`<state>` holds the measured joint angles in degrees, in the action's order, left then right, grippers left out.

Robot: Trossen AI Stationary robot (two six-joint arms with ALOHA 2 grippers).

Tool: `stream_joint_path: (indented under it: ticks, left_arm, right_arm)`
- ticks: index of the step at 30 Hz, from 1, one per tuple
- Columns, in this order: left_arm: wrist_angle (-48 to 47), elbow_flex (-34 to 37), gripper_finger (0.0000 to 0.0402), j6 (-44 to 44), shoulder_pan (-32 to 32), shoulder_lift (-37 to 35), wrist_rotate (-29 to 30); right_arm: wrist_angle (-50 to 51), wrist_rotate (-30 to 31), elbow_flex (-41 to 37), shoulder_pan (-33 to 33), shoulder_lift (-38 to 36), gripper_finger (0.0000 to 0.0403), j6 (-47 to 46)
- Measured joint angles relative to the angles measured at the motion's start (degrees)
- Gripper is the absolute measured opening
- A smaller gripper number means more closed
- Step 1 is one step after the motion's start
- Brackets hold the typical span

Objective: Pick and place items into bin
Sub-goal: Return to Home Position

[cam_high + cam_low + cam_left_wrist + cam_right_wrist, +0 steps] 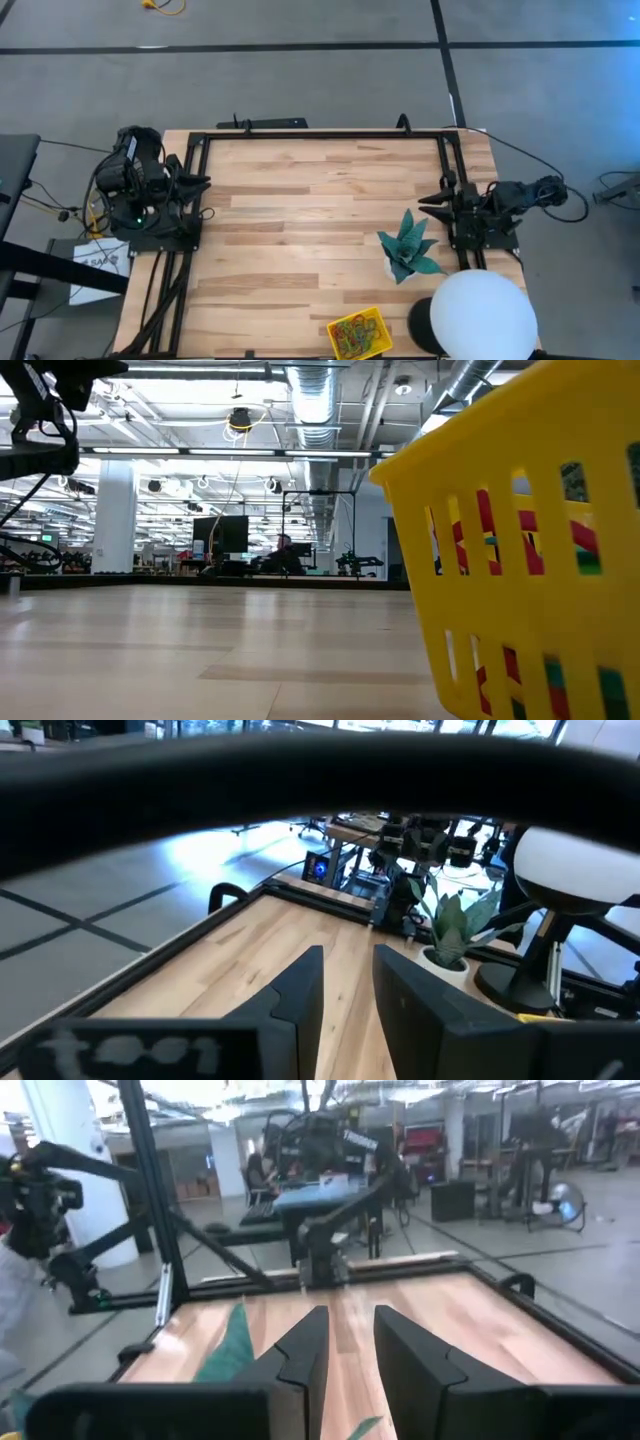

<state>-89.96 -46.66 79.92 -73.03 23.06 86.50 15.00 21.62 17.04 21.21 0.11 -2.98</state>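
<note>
The yellow bin sits at the table's near edge, right of the middle, and fills the right of the low view. Red, green, yellow and blue loops lie piled inside it and show through its slots. My left gripper hovers at the table's left edge, far from the bin, its fingers a narrow gap apart and holding nothing. My right gripper hovers at the right edge, also slightly open and empty.
A teal spiky plant stands in a white pot right of the middle, close to my right gripper. A big white sphere on a dark base stands at the near right corner beside the bin. Bare wood spans the table's middle and left.
</note>
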Motion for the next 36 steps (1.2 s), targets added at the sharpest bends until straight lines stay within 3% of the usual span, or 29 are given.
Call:
stream_joint_path:
  ticks: [8,14,20,29,31,36]
  left_arm:
    - [-0.1,-2.4,0.008,-3.0,0.0,-4.5,-2.0]
    - [1.3,0.9,0.008,-4.7,-1.0,-7.9,-1.3]
    - [10.7,1.1,0.008,-16.5,-8.0,-7.0,-3.1]
    - [28.5,0.6,0.008,-26.9,-7.6,-7.1,-7.9]
    - [34.6,0.6,0.008,-32.1,-7.6,-7.1,-12.7]
    - [54.7,2.8,0.008,-54.5,-7.6,-6.0,-42.9]
  right_arm:
    - [-7.3,0.6,-7.1,0.0,0.1,0.0077,-0.4]
    - [-9.6,1.1,-9.8,0.0,0.1,0.0077,-1.5]
    - [-11.0,1.0,-10.7,0.0,0.1,0.0077,-1.5]
    - [-11.8,1.3,-10.7,0.0,0.1,0.0077,-1.0]
    - [-11.8,1.3,-10.7,0.0,0.1,0.0077,-1.1]
    - [-11.7,1.2,-10.7,0.0,0.1,0.0077,-1.1]
